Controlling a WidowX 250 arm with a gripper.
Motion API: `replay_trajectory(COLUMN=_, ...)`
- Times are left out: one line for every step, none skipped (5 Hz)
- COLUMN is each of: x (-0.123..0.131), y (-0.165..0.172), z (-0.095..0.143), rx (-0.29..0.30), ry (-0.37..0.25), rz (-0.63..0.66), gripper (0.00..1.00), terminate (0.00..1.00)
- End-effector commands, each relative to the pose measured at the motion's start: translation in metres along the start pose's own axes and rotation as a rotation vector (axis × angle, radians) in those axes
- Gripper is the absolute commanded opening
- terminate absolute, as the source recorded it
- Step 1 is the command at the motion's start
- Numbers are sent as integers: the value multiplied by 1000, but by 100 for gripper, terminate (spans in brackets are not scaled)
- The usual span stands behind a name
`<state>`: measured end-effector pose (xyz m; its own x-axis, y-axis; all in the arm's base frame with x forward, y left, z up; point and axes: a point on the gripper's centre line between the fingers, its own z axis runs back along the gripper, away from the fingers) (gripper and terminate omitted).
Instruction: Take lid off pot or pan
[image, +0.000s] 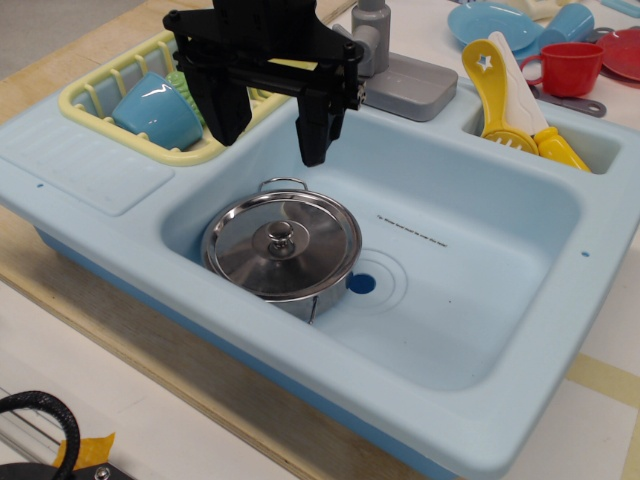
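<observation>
A round shiny steel lid (282, 244) with a small knob (280, 236) at its centre sits on a small steel pot (318, 297) in the left part of the light blue sink basin (480, 300). A thin wire handle (283, 183) of the pot shows behind the lid. My black gripper (270, 135) hangs open above the lid, slightly behind it, with its two fingers (313, 128) spread apart and empty. It does not touch the lid.
A yellow drying rack (100, 95) at the back left holds a blue cup (160, 110). A grey faucet (395, 70) stands behind the basin. Yellow utensils (500, 95) lie in the right compartment. A red cup (570, 65) and blue plate (490, 25) lie behind.
</observation>
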<state>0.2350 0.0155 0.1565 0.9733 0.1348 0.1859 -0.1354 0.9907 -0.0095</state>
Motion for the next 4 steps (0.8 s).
replay_trajectory(x=0, y=0, z=0, rx=0, ry=0, rz=0, gripper=100, terminate=0)
replay_trajectory(x=-2, y=-1, z=-11, rx=22, ry=15, rz=29, gripper=100, terminate=0)
replay_trajectory(x=-4, y=-4, z=-19, rx=33, ry=20, rz=56, gripper=100, terminate=0)
replay_trajectory(x=-4, y=-5, z=-29, rx=28, ry=36, rz=67, gripper=100, terminate=0)
